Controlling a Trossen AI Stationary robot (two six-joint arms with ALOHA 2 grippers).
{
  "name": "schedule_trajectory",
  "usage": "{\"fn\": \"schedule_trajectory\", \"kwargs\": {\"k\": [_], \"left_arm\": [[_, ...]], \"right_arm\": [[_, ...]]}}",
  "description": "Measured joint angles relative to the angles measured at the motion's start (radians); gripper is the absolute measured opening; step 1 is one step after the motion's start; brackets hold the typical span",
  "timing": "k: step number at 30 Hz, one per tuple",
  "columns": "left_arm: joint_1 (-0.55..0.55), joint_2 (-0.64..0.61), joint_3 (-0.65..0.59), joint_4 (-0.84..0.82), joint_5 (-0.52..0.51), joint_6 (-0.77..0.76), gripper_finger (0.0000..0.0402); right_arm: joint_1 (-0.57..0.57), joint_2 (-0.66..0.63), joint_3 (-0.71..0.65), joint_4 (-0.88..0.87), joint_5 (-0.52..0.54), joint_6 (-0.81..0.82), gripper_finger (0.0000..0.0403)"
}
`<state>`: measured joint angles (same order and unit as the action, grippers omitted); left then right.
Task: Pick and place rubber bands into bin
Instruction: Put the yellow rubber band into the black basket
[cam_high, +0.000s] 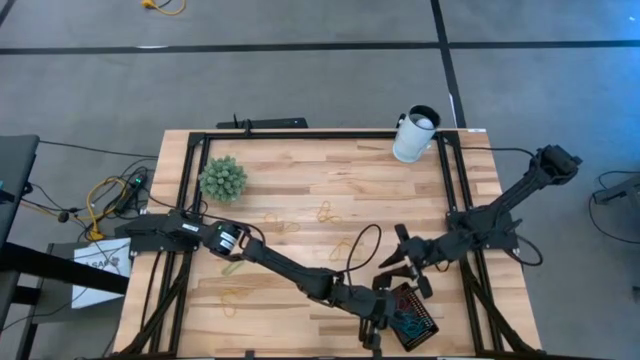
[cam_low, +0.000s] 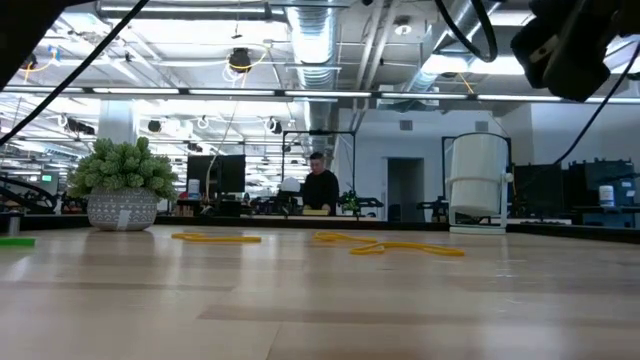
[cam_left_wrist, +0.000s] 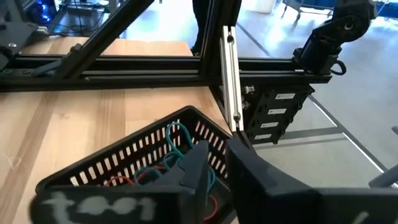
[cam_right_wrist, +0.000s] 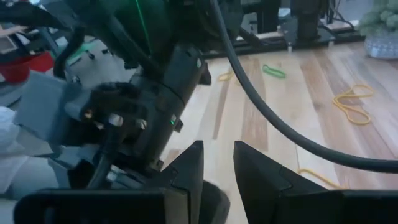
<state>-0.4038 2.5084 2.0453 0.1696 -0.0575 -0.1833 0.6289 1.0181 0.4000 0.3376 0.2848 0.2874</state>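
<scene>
- While we are hovering the left gripper (cam_left_wrist: 214, 177) over the bin (cam_high: 411, 315) at the bench's near right corner, its fingers look nearly closed and empty.
- Next we are needing a yellow rubber band (cam_high: 326, 211) mid-bench; the right gripper is part open and empty.

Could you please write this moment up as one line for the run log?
left gripper: beside bin | bin: holds rubber bands | yellow bands: loose on table | right gripper: open, near bin

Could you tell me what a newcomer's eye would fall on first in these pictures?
Probably the two dark arms meeting at the table's near right corner: the left gripper hangs beside the black bin, with the right gripper close by. Next come the green potted plant at far left and the white cup at the far edge.
</scene>
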Motion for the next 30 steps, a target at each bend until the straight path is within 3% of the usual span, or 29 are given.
{"fn": "schedule_trajectory", "kwargs": {"k": [4,10,14,17,20,23,30], "left_arm": [[0.001,0.000,0.000,0.025,0.072,0.010,0.0074],[0.000,-0.016,-0.002,-0.007,0.078,-0.020,0.0096],[0.013,-0.110,-0.002,-0.196,0.110,-0.078,0.0094],[0.017,-0.203,-0.002,-0.424,0.102,-0.022,0.0091],[0.008,-0.317,-0.002,-0.668,-0.032,0.054,0.0087],[-0.015,-0.472,0.004,-0.923,-0.242,0.044,0.0085],[-0.150,-0.692,-0.002,-1.478,-0.665,-0.304,0.0085]], "right_arm": [[0.000,-0.006,0.000,0.001,0.001,0.000,0.0083],[0.000,-0.005,0.000,0.001,0.001,0.000,0.0083],[0.000,-0.005,0.002,0.012,0.009,0.026,0.0083],[-0.003,-0.010,0.009,0.045,0.023,0.027,0.0083],[0.002,0.002,-0.002,0.020,-0.014,0.027,0.0083],[0.008,-0.007,0.004,0.044,0.005,0.038,0.0083],[0.012,0.013,0.000,0.045,0.009,0.053,0.0083]]}}
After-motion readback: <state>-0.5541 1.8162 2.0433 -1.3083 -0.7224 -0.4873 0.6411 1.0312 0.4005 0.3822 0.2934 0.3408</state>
